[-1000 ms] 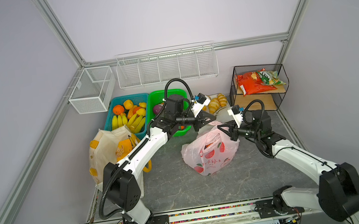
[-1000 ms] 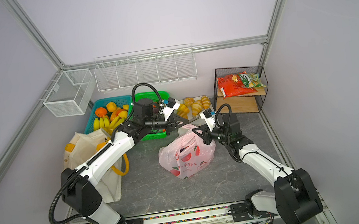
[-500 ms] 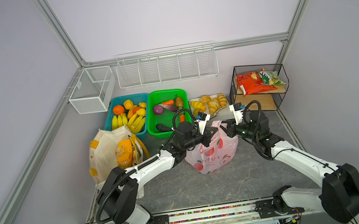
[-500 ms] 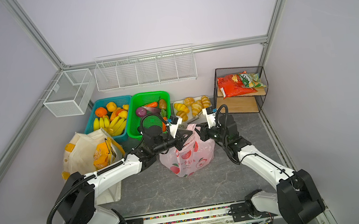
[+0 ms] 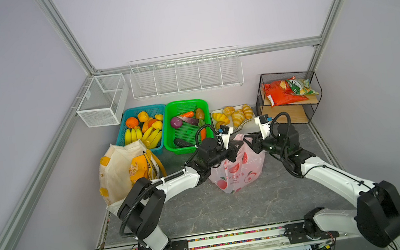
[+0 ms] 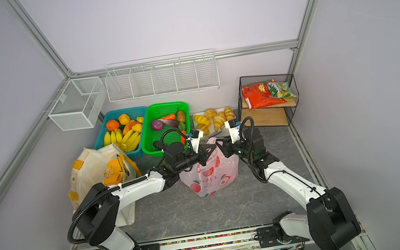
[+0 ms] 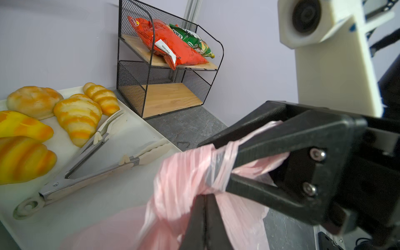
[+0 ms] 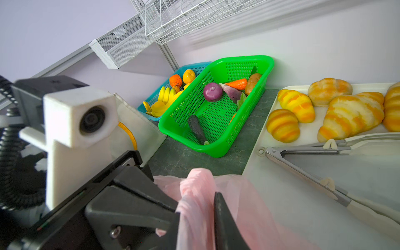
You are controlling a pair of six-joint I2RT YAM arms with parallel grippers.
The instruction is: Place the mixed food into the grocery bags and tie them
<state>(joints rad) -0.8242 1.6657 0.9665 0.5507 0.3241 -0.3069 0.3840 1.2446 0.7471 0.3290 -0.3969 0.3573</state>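
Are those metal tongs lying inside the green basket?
No, the tongs lie on the white tray beside the croissants, not in a basket.

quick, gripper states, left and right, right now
left gripper: shut on the pink bag handle.
right gripper: open, jaws parted, that handle wound round one finger, seemingly not clamped.

left gripper (image 5: 236, 149) lowered, onto pink bag (image 5: 239, 175)
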